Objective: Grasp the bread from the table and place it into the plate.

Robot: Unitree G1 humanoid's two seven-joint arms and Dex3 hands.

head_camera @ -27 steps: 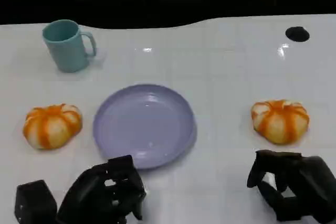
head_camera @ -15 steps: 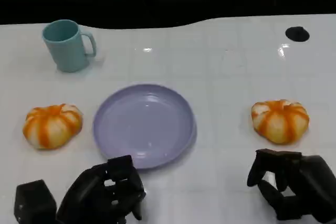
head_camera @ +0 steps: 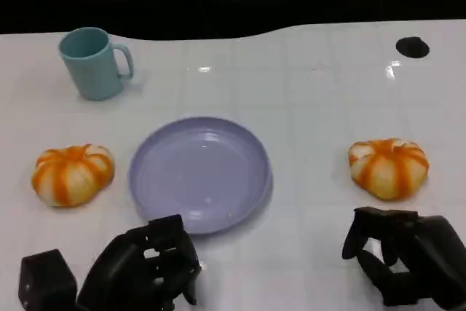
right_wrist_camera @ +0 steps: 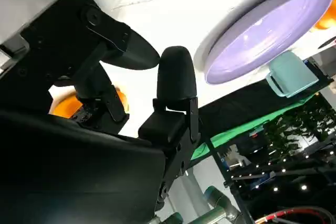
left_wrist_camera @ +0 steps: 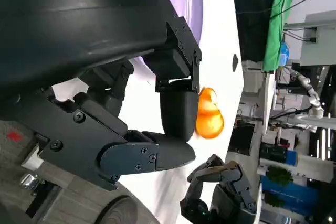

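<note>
Two orange-and-white striped breads lie on the white table: one [head_camera: 72, 173] left of the purple plate [head_camera: 200, 174], the other [head_camera: 388, 167] to its right. The plate has nothing in it. My left hand [head_camera: 142, 271] hovers low at the plate's near rim, fingers curled and closed, holding nothing. My right hand [head_camera: 404, 260] sits just in front of the right bread, not touching it, and also holds nothing. The left wrist view shows the right bread [left_wrist_camera: 209, 116] and my right hand [left_wrist_camera: 220, 192] beyond my left hand's fingers [left_wrist_camera: 176, 114]. In the right wrist view, the plate [right_wrist_camera: 268, 30] is visible.
A teal mug [head_camera: 95, 62] stands at the back left, handle toward the right. A small black round spot [head_camera: 412, 46] marks the table's far right. The table's far edge runs against a dark background.
</note>
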